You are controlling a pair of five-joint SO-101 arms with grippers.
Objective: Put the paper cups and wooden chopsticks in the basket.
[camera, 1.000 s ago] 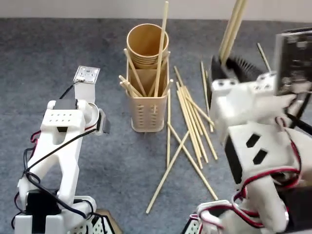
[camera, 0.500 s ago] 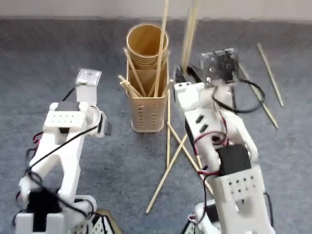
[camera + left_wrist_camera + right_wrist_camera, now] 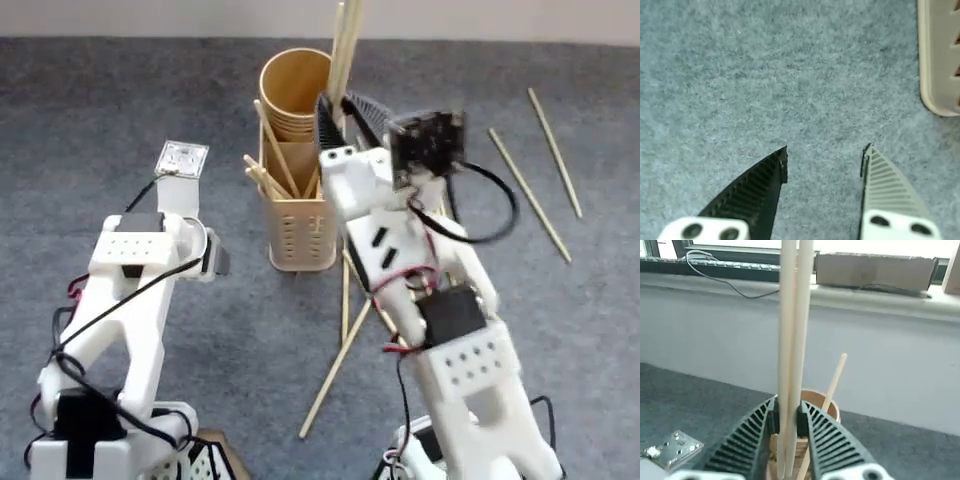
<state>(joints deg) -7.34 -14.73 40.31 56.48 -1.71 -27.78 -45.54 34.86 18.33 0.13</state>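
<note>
found a beige slotted plastic basket (image 3: 297,235) standing on the grey carpeted table (image 3: 100,100), about midway between its left and right edges and closer to the far edge. counted the brown paper cups (image 3: 290,95) as apparently done: nested in one stack, upright in the basket's far compartment. saw several pale wooden chopsticks (image 3: 275,150) already leaning in the near compartment, and one more (image 3: 835,380) slanting up past the cups' rim. caught the right gripper (image 3: 342,108) directly over the basket, fingers pinched almost together on a pair of long wooden chopsticks (image 3: 346,40), held upright with most of the length above the grip. could not tell how deep the lower ends sat in the basket. judged this the delivery step, release not yet made. noted the left gripper (image 3: 824,155) low over bare carpet near the basket's left side, fingers spread moderately apart and holding nothing. left to do, by the look of it: two loose chopsticks (image 3: 528,195) lying well apart from the basket toward the far right corner, and at least three crossed sticks (image 3: 340,370) on the table just right of the basket and nearer the front edge, partly hidden beneath the right arm (image 3: 455,340). put the task past halfway: cups finished, chopsticks perhaps half gathered.
</note>
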